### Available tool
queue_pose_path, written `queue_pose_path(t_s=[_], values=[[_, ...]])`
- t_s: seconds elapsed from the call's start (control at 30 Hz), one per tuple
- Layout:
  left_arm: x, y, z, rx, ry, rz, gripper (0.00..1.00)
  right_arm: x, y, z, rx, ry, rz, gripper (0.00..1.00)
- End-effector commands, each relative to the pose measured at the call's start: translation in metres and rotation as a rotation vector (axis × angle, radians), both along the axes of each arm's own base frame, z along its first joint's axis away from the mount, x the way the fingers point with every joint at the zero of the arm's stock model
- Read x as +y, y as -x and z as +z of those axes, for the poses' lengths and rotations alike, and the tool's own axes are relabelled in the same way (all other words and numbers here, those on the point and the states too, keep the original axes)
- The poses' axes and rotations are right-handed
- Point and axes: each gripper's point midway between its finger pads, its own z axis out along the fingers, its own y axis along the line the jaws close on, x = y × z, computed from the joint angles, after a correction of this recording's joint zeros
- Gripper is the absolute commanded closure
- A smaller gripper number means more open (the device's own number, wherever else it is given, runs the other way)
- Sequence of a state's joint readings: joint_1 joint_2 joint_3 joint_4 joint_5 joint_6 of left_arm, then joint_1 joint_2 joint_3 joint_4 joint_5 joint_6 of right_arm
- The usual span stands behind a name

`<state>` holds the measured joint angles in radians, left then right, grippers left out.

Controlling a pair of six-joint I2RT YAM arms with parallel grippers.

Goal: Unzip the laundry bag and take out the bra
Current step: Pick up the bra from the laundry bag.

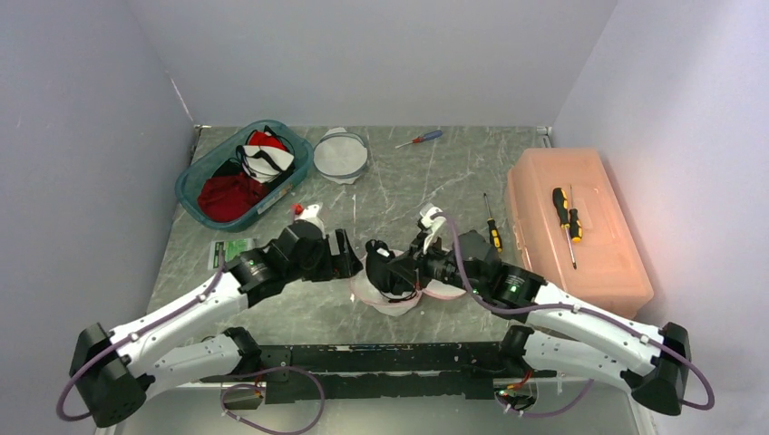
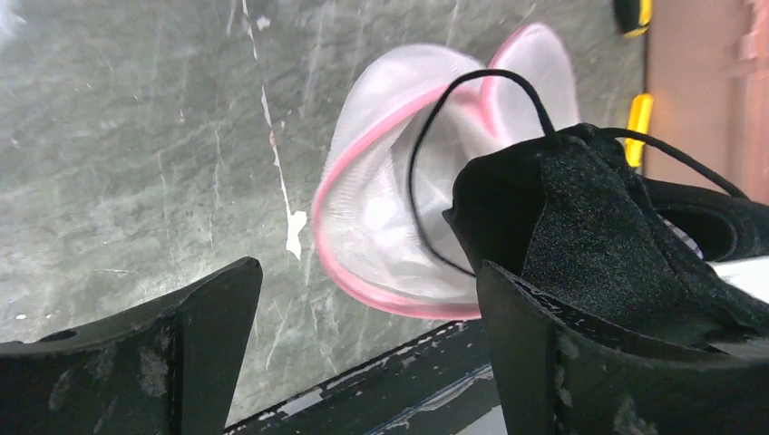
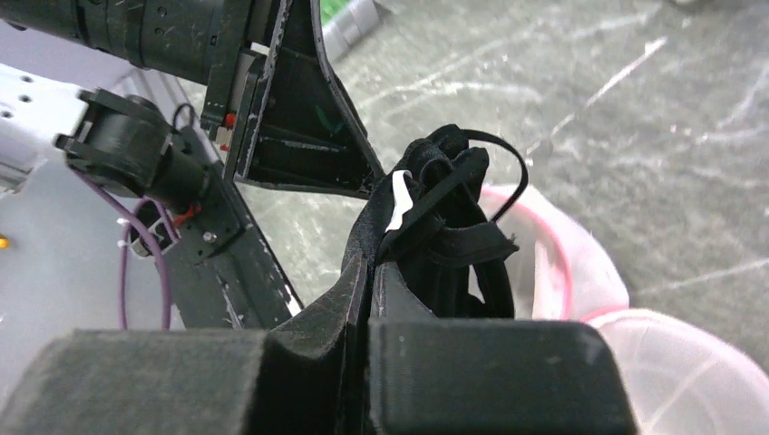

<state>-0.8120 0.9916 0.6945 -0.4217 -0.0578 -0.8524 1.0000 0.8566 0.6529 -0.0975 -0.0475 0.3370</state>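
Note:
The laundry bag [image 1: 392,299] is white mesh with a pink rim and lies open on the table between the two arms. It also shows in the left wrist view [image 2: 381,227] and the right wrist view [image 3: 580,272]. The black bra [image 1: 385,267] is lifted partly out of it, strap looping up. My right gripper [image 1: 403,272] is shut on the bra [image 3: 444,236], the jaws pinching the fabric [image 3: 374,263]. My left gripper [image 1: 349,258] is open and empty [image 2: 367,272], just left of the bag, with the bra [image 2: 580,208] against its right finger [image 2: 544,353].
A teal basket [image 1: 195,186] with red and white clothes stands at the back left, a round mesh bag [image 1: 341,154] beside it. A peach toolbox [image 1: 598,263] carrying a screwdriver [image 1: 567,217] is on the right. More screwdrivers [image 1: 492,231] [image 1: 420,139] and a green packet [image 1: 234,248] lie around.

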Motion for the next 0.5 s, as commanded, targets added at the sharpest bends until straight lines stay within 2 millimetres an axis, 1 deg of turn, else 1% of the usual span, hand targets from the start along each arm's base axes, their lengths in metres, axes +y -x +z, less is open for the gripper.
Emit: queue_pose_path(t_s=[0.0, 0.1, 0.13, 0.23, 0.3, 0.37, 0.43, 0.47], values=[[0.023, -0.003, 0.036, -0.033, -0.032, 0.088, 0.07, 0.000, 0.001, 0.063, -0.186, -0.091, 0.061, 1.00], [0.032, -0.005, 0.066, -0.061, -0.017, 0.139, 0.06, -0.009, -0.001, 0.081, -0.280, -0.086, 0.052, 1.00], [0.032, -0.006, 0.082, -0.078, 0.008, 0.147, 0.06, -0.011, -0.001, 0.085, -0.307, -0.080, 0.056, 1.00], [0.024, -0.003, 0.120, -0.075, 0.122, 0.150, 0.06, -0.019, -0.004, 0.093, -0.378, -0.048, 0.045, 1.00], [0.011, 0.003, 0.140, -0.039, 0.216, 0.133, 0.06, -0.023, -0.005, 0.096, -0.424, -0.030, 0.044, 1.00], [-0.011, 0.009, 0.163, -0.011, 0.333, 0.058, 0.06, -0.028, -0.006, 0.099, -0.470, -0.015, 0.039, 1.00], [-0.033, 0.012, 0.180, 0.027, 0.421, -0.012, 0.06, -0.030, -0.005, 0.103, -0.504, -0.008, 0.035, 1.00], [-0.040, 0.011, 0.184, 0.049, 0.430, -0.032, 0.06, -0.031, -0.006, 0.103, -0.515, -0.001, 0.027, 1.00]])
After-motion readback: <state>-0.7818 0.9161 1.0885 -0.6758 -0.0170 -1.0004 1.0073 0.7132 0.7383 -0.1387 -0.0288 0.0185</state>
